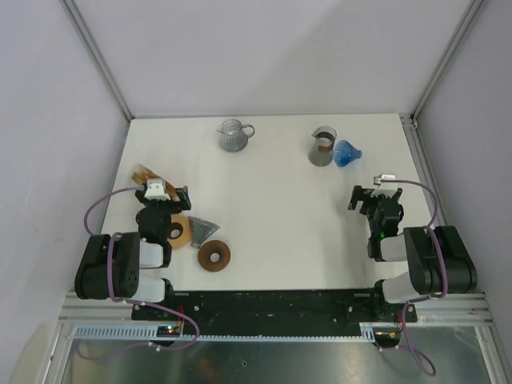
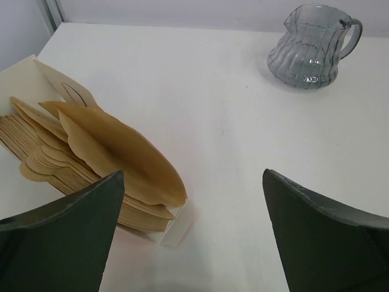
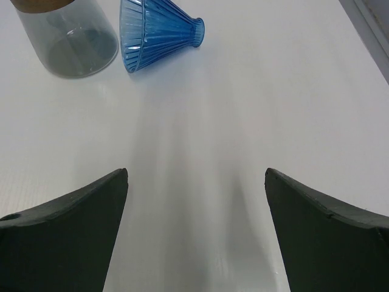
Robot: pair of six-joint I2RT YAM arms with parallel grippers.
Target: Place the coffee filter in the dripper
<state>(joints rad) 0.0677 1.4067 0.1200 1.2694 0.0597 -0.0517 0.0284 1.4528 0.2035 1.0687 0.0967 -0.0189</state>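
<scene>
A stack of brown paper coffee filters (image 2: pixel 115 152) stands fanned in a white holder (image 2: pixel 173 228) at the table's left side, also seen from above as the filters (image 1: pixel 144 174). My left gripper (image 2: pixel 192 176) is open just in front of the stack, at its right end, holding nothing; from above the left gripper (image 1: pixel 164 196) sits beside the filters. The blue ribbed dripper (image 3: pixel 155 33) lies on its side at the back right, the same dripper (image 1: pixel 347 153) seen from above. My right gripper (image 3: pixel 196 173) is open and empty over bare table, well short of the dripper; from above it is the right gripper (image 1: pixel 375 194).
A glass carafe with a brown band (image 1: pixel 322 146) stands touching the dripper's left. A ribbed glass pitcher (image 1: pixel 234 134) is at the back centre. Two wooden rings (image 1: pixel 214 256) (image 1: pixel 178 230) and a grey glass cone (image 1: pixel 204 230) lie near the left arm's base.
</scene>
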